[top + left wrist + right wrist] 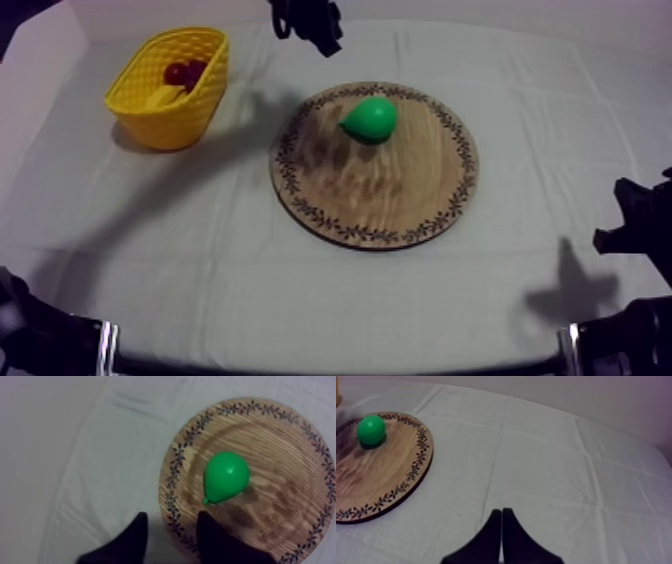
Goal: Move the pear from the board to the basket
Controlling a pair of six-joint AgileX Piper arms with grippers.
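Note:
The green pear [370, 118] lies on the far half of the round wooden board [385, 195]. My left gripper [322, 38] hangs above the table just beyond the board's far rim. In the left wrist view its black fingers [214, 538] stand apart over the board's edge [172, 483], so my left gripper [172, 532] is open and empty, a short way from the pear [226, 476]. The yellow basket [195, 115] stands at the far left. My right gripper [612, 238] rests low at the right; its fingers lie together as a wedge [501, 523], well away from the pear [371, 429].
Inside the basket lie a small red fruit [184, 72] and a yellow piece that looks like a banana [163, 97]. Cloth-covered table [190, 240] spreads between basket and board. The board [383, 473] is off to one side of my right gripper.

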